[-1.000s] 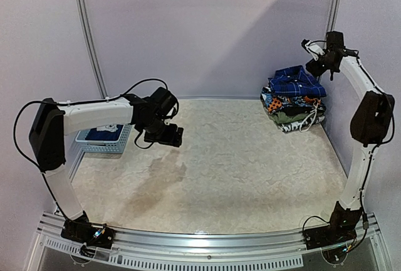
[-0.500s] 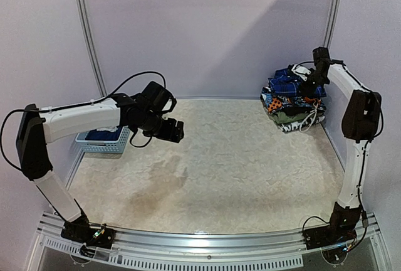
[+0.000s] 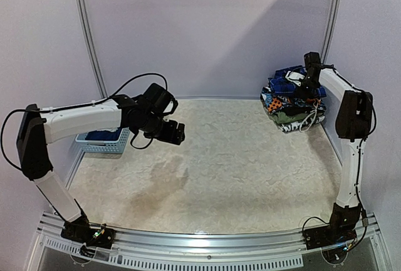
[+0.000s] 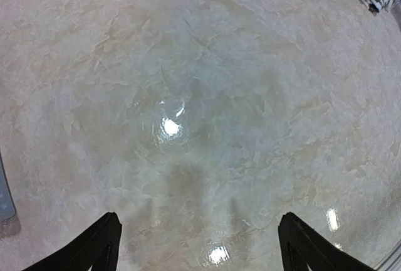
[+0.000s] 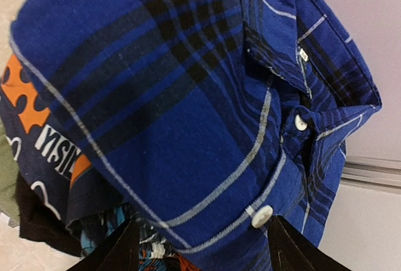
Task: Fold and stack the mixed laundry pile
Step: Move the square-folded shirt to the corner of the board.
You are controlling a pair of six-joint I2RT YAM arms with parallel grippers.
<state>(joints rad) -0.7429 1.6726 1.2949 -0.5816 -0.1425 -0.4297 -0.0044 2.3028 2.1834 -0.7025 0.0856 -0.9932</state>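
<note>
Pale marbled worktop [image 3: 238,177], lilac walls [image 3: 207,26] behind. The left gripper [image 4: 200,246] hovers above its left-middle, jaws wide apart, empty. In the far right corner sits the mixed laundry pile [image 3: 291,105]; the right gripper [image 5: 200,246] straddles its top plaid shirt [image 5: 156,95], jaws apart, unclamped.

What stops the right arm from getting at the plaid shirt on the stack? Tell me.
Nothing visible, so probably yes. The right pincer hangs open right over the blue plaid shirt, which lies uppermost on the stack with nothing between them.
</note>
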